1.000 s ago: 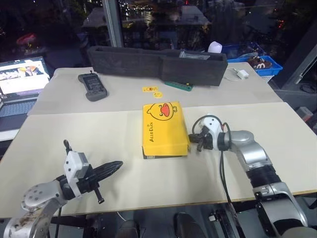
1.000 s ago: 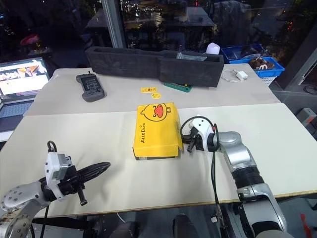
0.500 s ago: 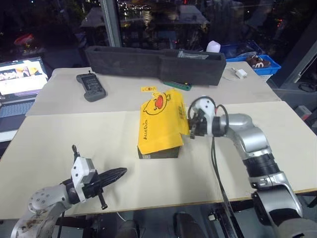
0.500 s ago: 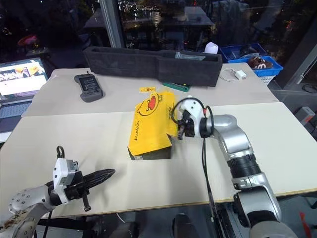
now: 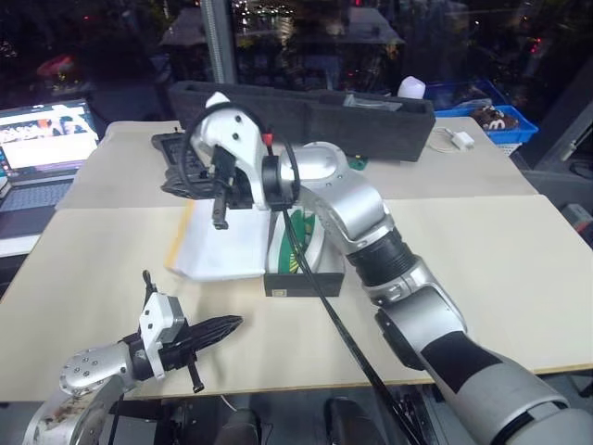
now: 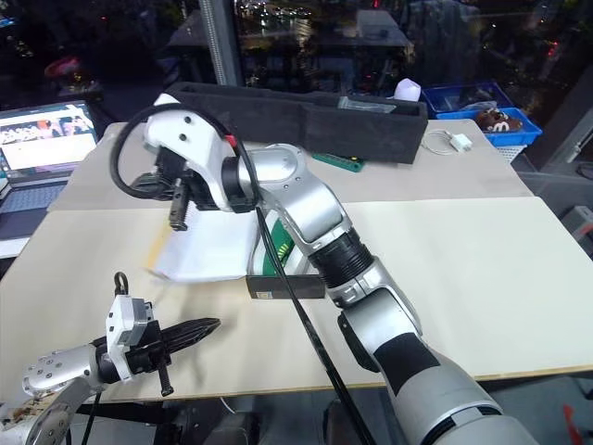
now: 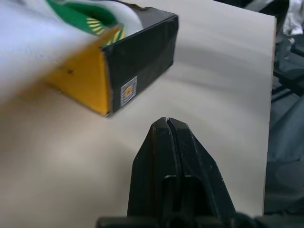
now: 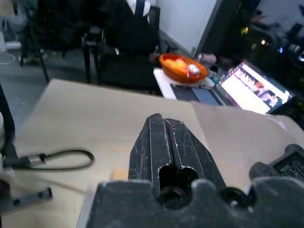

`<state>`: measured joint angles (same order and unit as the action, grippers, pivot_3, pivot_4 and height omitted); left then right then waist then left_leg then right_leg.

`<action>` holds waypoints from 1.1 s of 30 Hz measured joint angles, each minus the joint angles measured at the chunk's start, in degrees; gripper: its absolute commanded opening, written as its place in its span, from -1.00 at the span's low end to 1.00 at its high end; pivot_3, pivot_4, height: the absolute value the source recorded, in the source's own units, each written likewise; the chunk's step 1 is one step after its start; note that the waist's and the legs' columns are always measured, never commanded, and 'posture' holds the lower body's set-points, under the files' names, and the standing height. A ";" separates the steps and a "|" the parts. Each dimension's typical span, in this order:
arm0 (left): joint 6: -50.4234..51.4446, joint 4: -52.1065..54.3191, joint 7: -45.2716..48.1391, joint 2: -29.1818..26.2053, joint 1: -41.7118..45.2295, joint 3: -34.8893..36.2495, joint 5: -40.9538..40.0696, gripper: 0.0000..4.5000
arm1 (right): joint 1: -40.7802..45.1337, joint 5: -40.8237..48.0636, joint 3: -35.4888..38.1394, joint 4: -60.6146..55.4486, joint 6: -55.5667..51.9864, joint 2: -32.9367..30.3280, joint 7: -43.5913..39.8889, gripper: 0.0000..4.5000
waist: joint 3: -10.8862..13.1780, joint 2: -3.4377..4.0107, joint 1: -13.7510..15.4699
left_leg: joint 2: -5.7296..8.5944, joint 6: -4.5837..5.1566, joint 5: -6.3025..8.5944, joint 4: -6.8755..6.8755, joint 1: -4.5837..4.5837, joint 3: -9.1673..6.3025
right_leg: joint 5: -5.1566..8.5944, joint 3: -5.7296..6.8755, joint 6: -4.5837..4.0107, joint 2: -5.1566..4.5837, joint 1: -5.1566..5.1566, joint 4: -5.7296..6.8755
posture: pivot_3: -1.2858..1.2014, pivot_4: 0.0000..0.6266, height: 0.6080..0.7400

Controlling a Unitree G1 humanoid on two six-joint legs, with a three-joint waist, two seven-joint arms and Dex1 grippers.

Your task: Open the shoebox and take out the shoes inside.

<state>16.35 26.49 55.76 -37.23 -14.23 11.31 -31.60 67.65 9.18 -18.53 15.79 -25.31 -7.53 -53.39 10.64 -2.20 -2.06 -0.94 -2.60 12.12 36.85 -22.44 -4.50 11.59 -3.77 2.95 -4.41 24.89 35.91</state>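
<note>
**Lid thrown open; shoes lie below and behind the raised right gripper**

The left gripper (image 5: 215,328) hangs low near the table's front edge, fingers pressed together, empty; the shoebox (image 5: 306,278) lies ahead and to its right. The lid (image 5: 222,248) is flipped over to the left, white inside up. Above it the right gripper (image 5: 190,183) points left, fingers also pressed together, holding nothing. The shoes (image 5: 298,243) sit in the box, long axis running away from the robot. The right arm looks nearer.
</note>
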 measured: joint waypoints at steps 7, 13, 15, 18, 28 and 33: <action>0.04 0.03 -0.65 -0.05 -0.09 -0.14 0.01 -1.00 | -2.67 -4.32 -1.55 -1.74 4.93 -17.03 -10.72 -1.00 | 0.10 0.15 -1.23 | -0.19 0.04 0.02 -0.14 0.03 0.08 | 0.13 -0.06 -0.15 0.23 0.28 0.26 | 0.03 -0.52 0.70; 0.03 0.00 -0.95 -0.01 0.53 -1.10 0.01 -1.00 | -0.10 -8.02 -5.89 -1.15 14.11 -19.30 -19.02 -0.28 | 0.14 0.22 -3.02 | -0.93 0.11 0.06 -0.19 0.20 0.09 | 0.09 -0.11 -0.45 1.02 0.24 0.31 | 0.03 -0.52 0.70; 0.03 -0.05 -1.08 0.00 0.54 -1.15 0.02 -1.00 | -0.11 -10.46 -8.06 0.63 19.69 -19.06 -19.83 0.10 | 0.14 0.23 -3.01 | -0.96 0.11 0.06 -0.19 0.25 0.09 | 0.12 -0.11 -0.52 1.06 0.24 0.38 | 0.03 -0.52 0.70; 0.03 -0.19 -1.24 0.01 0.65 -1.23 0.03 -1.00 | -0.04 -15.16 -10.82 4.00 28.01 -18.99 -19.54 0.38 | 0.14 0.23 -2.96 | -0.96 0.11 0.06 -0.19 0.23 0.10 | 0.12 -0.11 -0.53 1.06 0.25 0.34 | 0.03 -0.52 0.70; 0.09 -0.14 -2.55 0.60 0.40 -1.58 0.02 -1.00 | 4.87 -25.72 -15.66 16.14 51.92 -20.40 -20.74 0.38 | 0.16 0.25 -2.62 | -0.97 0.11 0.06 -0.19 0.24 0.11 | 0.07 -0.11 -0.62 1.06 0.26 0.33 | 0.03 -0.52 0.70; 0.09 -0.15 -2.57 0.60 0.35 -1.63 0.02 -1.00 | 8.24 -25.85 -15.75 19.07 57.40 -20.68 -24.31 0.38 | 0.17 0.27 -2.58 | -0.98 0.11 0.06 -0.19 0.23 0.11 | 0.08 -0.11 -0.69 1.06 0.26 0.33 | 0.03 -0.52 0.70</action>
<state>16.44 26.34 53.19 -36.62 -13.88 9.68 -31.58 75.89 -16.68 -34.28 34.86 32.09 -28.21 -77.71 10.80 -1.93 -4.63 -1.92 -2.49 12.19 36.66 -22.21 -4.39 11.67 -3.89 2.26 -3.35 25.15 36.24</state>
